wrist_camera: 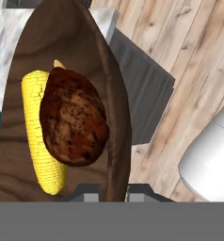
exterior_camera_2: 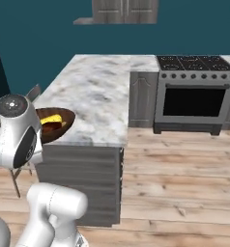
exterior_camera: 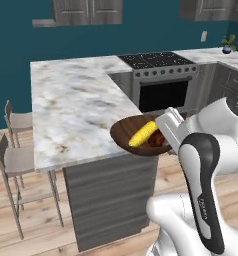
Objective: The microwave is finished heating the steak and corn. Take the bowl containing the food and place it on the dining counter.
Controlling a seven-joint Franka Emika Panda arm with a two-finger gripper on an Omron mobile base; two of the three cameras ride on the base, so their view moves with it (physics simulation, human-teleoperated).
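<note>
My gripper (wrist_camera: 113, 190) is shut on the near rim of the brown bowl (exterior_camera: 123, 135), one fingertip on each side of the rim. In the bowl the yellow corn (exterior_camera: 142, 134) lies next to the dark reddish steak (exterior_camera: 156, 140). The bowl sits over the near right corner of the marble dining counter (exterior_camera: 76, 105), part of it past the edge; I cannot tell whether it touches the top. The hand view shows the steak (wrist_camera: 74, 117) leaning on the corn (wrist_camera: 36, 127) inside the bowl (wrist_camera: 76, 42). From the right, the bowl (exterior_camera_2: 64, 126) is half behind my arm. The microwave is out of view.
A silver stove with an oven (exterior_camera: 161, 75) stands beyond the counter's far right end. Two stools (exterior_camera: 16, 150) stand along the counter's left side. Wood floor (exterior_camera_2: 184, 169) spreads to the right of the dark counter base (exterior_camera_2: 83, 183). A small plant (exterior_camera: 227, 45) sits at the back right.
</note>
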